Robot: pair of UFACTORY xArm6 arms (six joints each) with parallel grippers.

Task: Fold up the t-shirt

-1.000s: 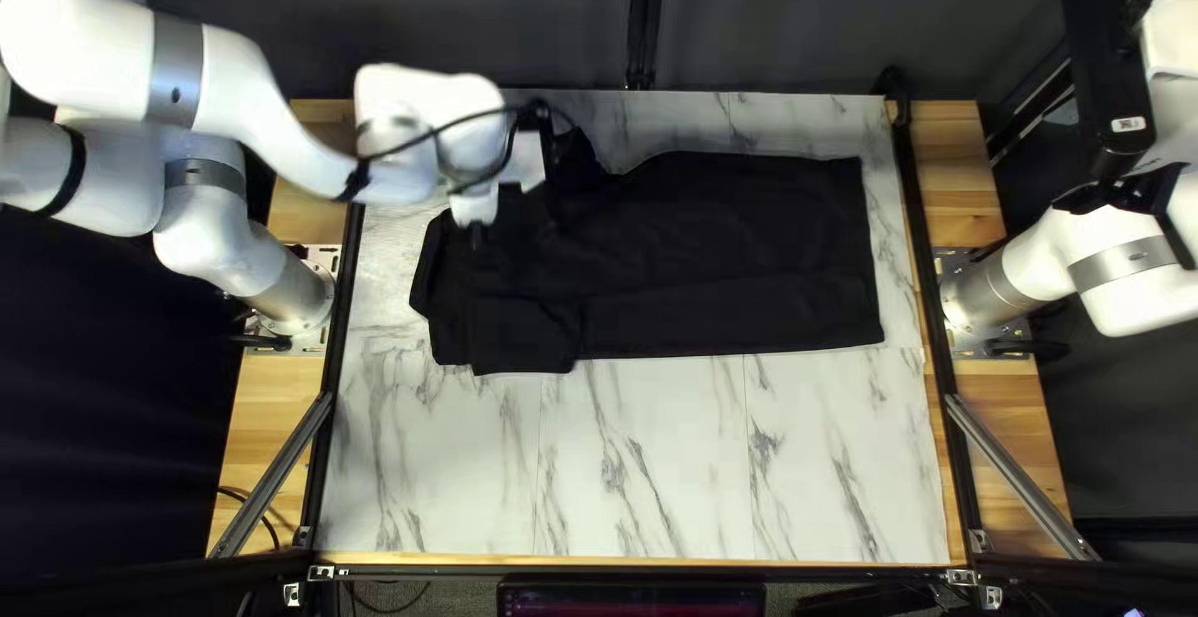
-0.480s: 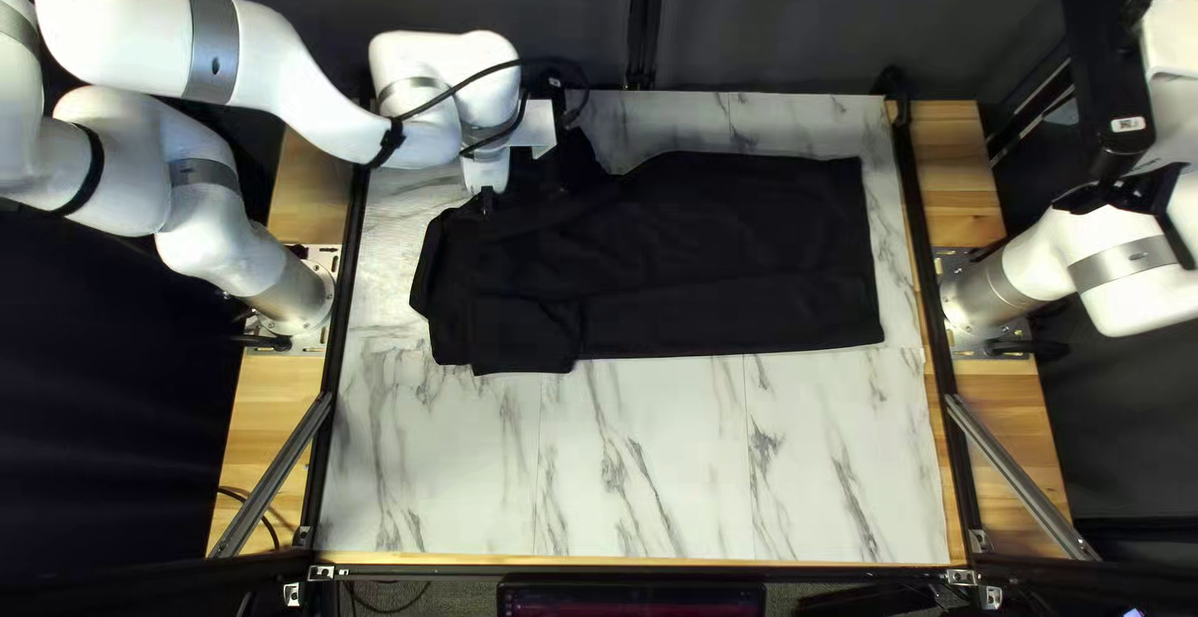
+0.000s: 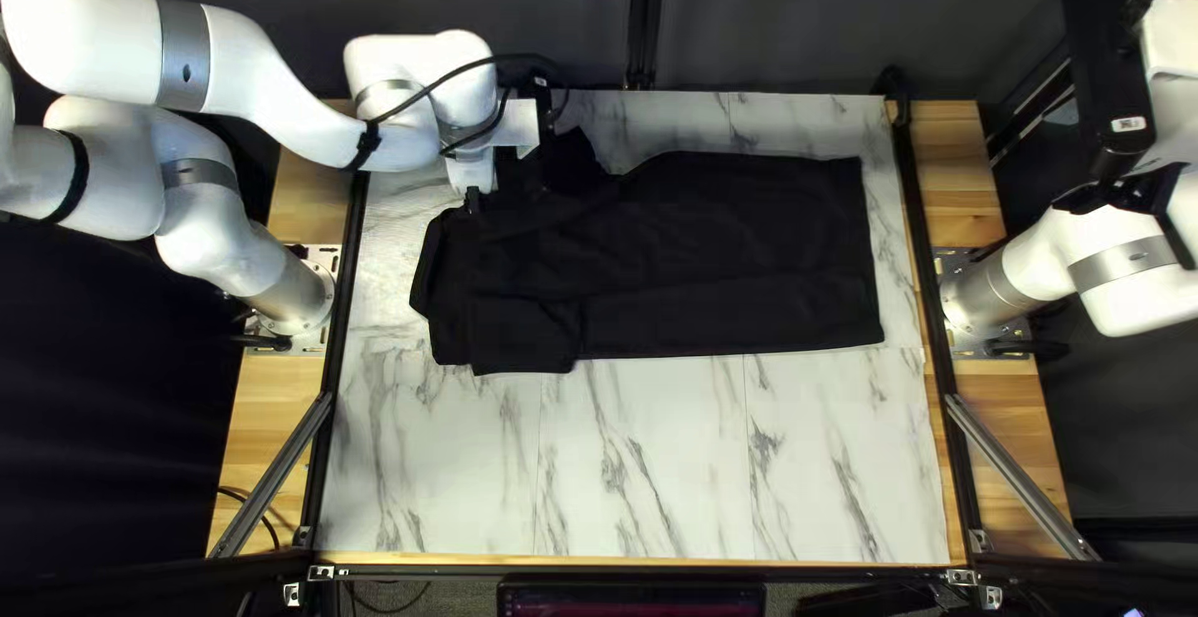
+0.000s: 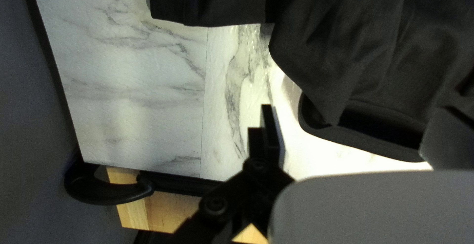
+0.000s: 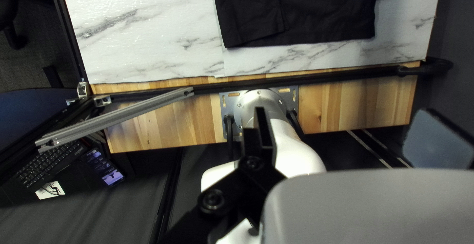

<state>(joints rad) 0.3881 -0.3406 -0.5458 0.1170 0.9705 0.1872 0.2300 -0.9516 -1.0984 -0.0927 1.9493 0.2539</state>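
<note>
Currently left gripper [image 3: 506, 193] is being held wide at the shirt's [image 3: 724, 218] far-left edge, right gripper [image 3: 1129, 193] wide near its base [image 3: 986, 296]. Shirt is being supported, partly folded, toward table's [image 3: 649, 467] far side.

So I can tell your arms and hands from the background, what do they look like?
My left arm and right arm have smooth, rounded white links with silver-grey bands. The left arm also has black straps and a looping black cable. My left hand and right hand are black, with round pivots on their links.
</note>
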